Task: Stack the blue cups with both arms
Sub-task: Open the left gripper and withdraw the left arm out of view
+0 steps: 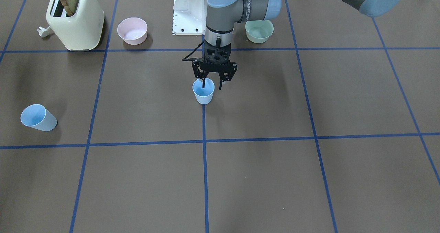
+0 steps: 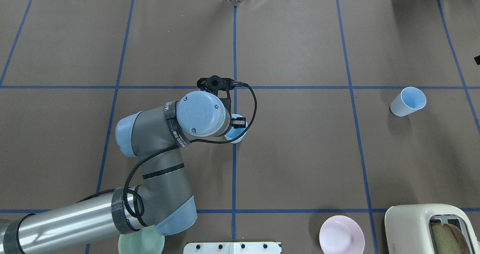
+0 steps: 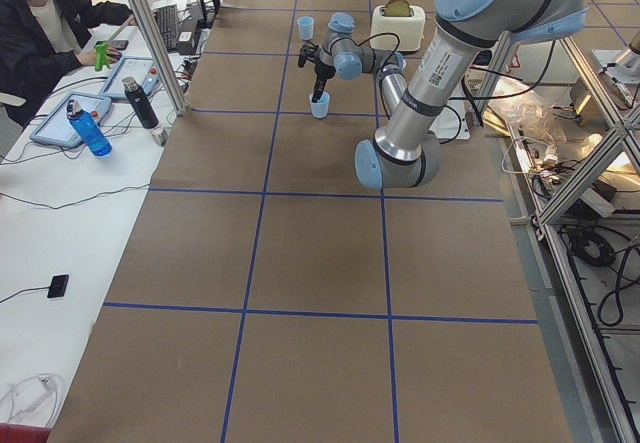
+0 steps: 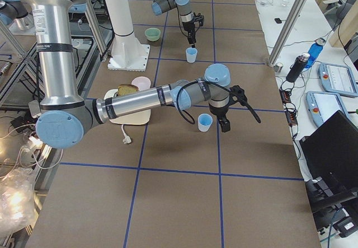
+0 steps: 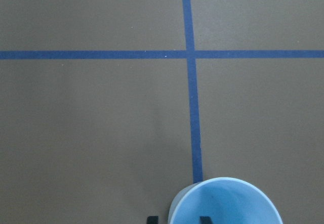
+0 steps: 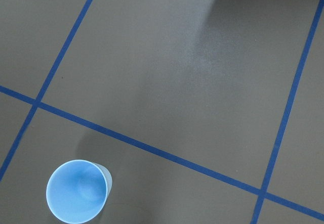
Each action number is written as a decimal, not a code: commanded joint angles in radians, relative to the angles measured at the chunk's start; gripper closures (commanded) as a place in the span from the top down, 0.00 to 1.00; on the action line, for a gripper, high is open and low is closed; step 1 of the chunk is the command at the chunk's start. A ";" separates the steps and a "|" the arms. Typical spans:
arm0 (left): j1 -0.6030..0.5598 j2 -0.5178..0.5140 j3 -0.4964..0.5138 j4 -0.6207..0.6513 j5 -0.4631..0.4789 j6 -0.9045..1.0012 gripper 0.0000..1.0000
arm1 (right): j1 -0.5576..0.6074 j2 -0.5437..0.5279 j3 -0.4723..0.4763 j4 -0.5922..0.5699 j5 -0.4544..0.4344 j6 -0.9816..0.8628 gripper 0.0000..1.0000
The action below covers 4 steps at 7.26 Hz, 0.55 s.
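Observation:
One blue cup [image 1: 203, 92] stands upright at the table's middle, on a blue tape line; it also shows in the overhead view [image 2: 236, 135] and the left wrist view [image 5: 225, 204]. My left gripper [image 1: 213, 81] is open and straddles this cup's rim: one finger is inside the cup, the other outside the wall. The second blue cup [image 1: 37, 118] stands alone on my right side, seen from above in the right wrist view [image 6: 77, 191]. My right gripper [image 4: 225, 126] shows only in the exterior right view, high over that cup; it is wide open.
A cream toaster [image 1: 75, 20] holding toast, a pink bowl [image 1: 132, 30] and a green bowl [image 1: 259, 30] stand near the white pedestal base [image 1: 187, 13]. Blue tape lines grid the brown table.

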State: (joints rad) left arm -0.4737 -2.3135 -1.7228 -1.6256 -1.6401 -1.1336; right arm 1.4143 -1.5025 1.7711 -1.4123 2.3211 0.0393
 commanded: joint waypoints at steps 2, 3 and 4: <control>-0.376 0.214 -0.132 0.035 -0.406 0.371 0.99 | -0.015 -0.002 -0.007 -0.001 -0.002 0.004 1.00; -0.516 0.288 -0.130 0.032 -0.519 0.497 0.99 | -0.037 -0.005 -0.007 -0.001 -0.002 0.014 1.00; -0.630 0.371 -0.124 0.032 -0.561 0.617 0.99 | -0.061 -0.005 -0.007 -0.001 -0.003 0.033 1.00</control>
State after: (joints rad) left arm -0.9437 -2.0443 -1.8473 -1.5935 -2.1027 -0.6720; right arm 1.3810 -1.5066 1.7644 -1.4128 2.3192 0.0539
